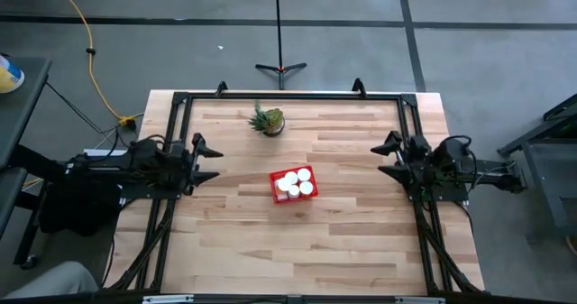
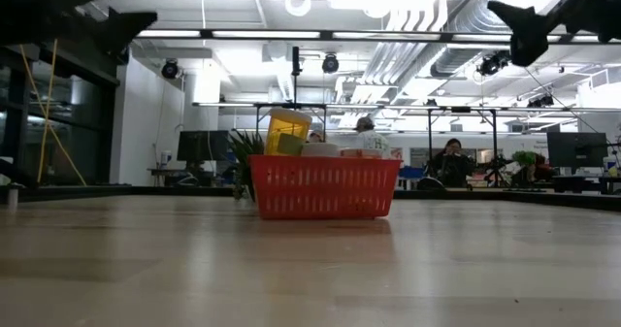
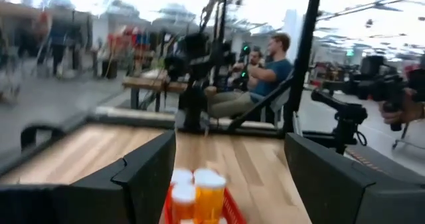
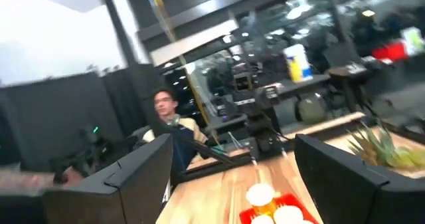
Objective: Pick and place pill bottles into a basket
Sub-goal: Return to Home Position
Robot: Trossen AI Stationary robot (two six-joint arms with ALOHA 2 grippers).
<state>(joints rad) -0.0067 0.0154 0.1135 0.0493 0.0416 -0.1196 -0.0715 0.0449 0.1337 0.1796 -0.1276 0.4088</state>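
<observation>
The red basket [image 1: 274,175] is seen near the middle of the wooden table [image 1: 270,245] in the high view. The pill bottles [image 1: 293,185] are packed close together inside it, with their white caps turned up. In the low view the basket is stood flat on the table. A yellow-orange bottle [image 2: 286,133] is raised above the basket's rim at one end, while the other caps are only just seen over the mesh wall. The small green plant [image 1: 268,120] is placed at about 11 o'clock from the basket, near it but not touching. The left gripper [image 1: 209,161] is held at 9 o'clock from the basket and the right gripper [image 1: 386,158] at 3 o'clock. Both are well apart from the basket, pointed toward it and lifted clear of the table top. Each gripper is released and nothing is grasped. In the left wrist view its two dark fingers [image 3: 143,177] are spread wide, and the bottles are seen farther off through the gap. In the right wrist view the fingers [image 4: 143,177] are spread in the same way, with the white caps and the plant seen beyond them. Behind the table a seated person [image 3: 269,71] is seen in the room.
</observation>
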